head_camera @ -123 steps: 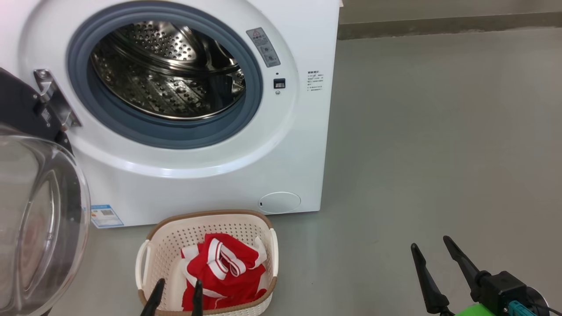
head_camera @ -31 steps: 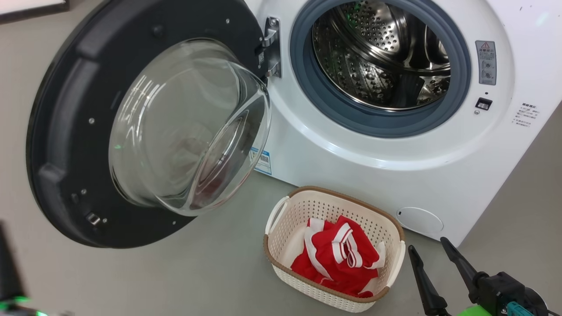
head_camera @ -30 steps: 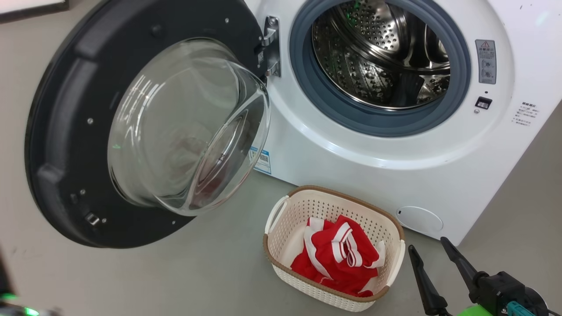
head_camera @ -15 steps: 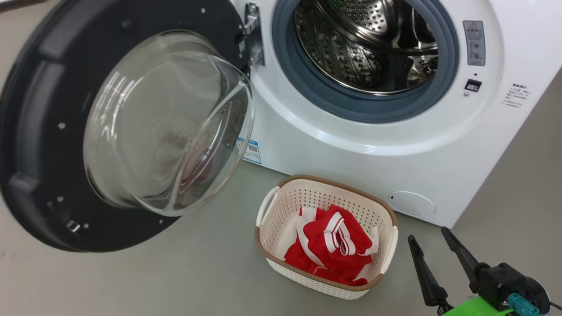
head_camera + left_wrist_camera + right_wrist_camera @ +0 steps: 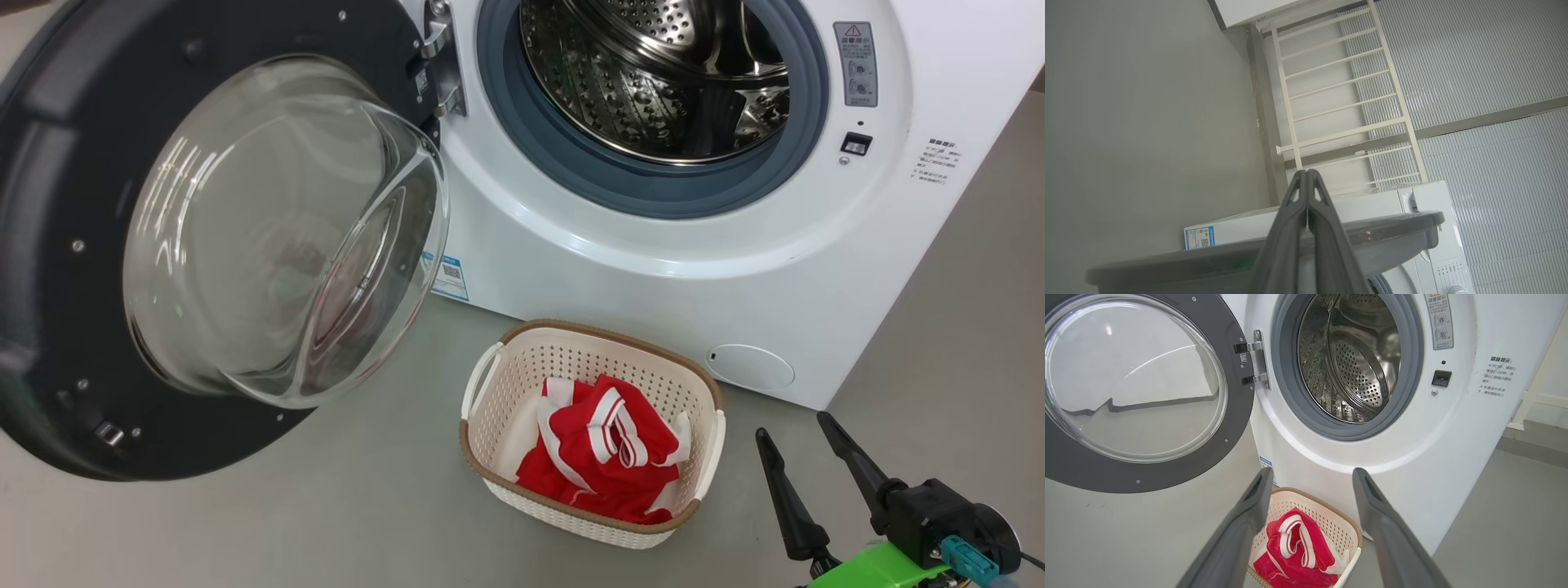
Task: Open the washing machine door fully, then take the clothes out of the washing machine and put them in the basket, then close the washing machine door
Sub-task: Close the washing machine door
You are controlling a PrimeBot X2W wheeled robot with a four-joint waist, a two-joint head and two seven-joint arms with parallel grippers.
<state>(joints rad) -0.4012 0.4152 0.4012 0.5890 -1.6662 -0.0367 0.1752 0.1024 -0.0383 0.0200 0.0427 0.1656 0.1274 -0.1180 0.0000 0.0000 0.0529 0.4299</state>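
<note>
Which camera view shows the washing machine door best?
The head view: the washing machine door stands wide open, with its whole glass bowl and hinge. The right wrist view shows it face-on, cut at the left and top, beyond the open right pincer. The left wrist view gives its rim edge-on behind the shut left pincer.

We saw red, white-striped clothes (image 5: 604, 445) and a cream, perforated, brown-rimmed basket (image 5: 571, 510) before the white washing machine (image 5: 653, 294) with its black-rimmed door (image 5: 49, 204).

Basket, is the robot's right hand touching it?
Apart. The head view shows bare floor between the basket and the open right gripper.
</note>
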